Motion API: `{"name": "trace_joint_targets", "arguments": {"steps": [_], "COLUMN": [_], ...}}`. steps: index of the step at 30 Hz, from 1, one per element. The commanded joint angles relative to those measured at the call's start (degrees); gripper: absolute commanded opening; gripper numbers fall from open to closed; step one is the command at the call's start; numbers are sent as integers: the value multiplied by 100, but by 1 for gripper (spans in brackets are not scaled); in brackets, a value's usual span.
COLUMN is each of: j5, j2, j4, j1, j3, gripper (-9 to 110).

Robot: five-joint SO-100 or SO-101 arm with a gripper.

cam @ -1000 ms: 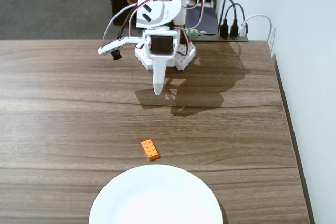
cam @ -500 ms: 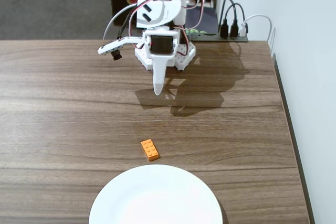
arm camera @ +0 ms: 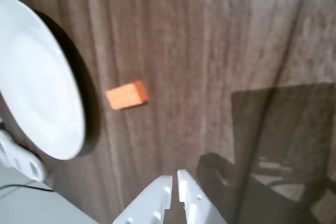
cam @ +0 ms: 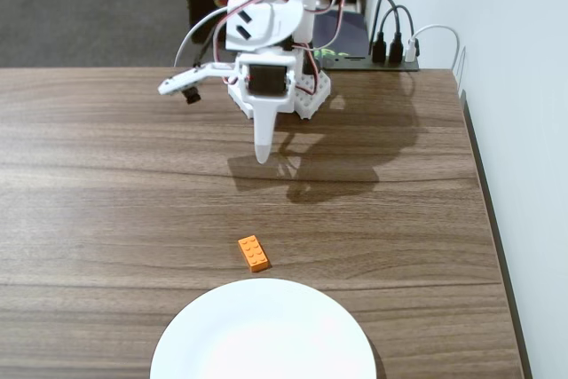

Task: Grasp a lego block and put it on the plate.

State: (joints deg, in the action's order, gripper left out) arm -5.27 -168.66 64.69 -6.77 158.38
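Lego block [cam: 254, 253] on table, nr plate [cam: 263, 330].

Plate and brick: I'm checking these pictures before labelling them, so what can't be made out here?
- Plate: fixed view's bottom edge cuts off its near part; wrist view's left edge crops it.
- Lego block: blurred in the wrist view, studs unreadable.
- Gripper: only the fingertips show in the wrist view.
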Motion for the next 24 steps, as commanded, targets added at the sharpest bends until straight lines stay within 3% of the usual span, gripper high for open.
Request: {"name": "trace_joint_targets", "arguments": {"steps": [1,12,20,24], "j5": [18,-923,-2839,-4535], "j2": [738,3437,4544,4992], "j4": [-202,-237,-510,-536], "j1": [-18,-132,-580,-861], "j3": [-703,-2285,-2865,-3384], "gripper": [1,1,1,1]}}
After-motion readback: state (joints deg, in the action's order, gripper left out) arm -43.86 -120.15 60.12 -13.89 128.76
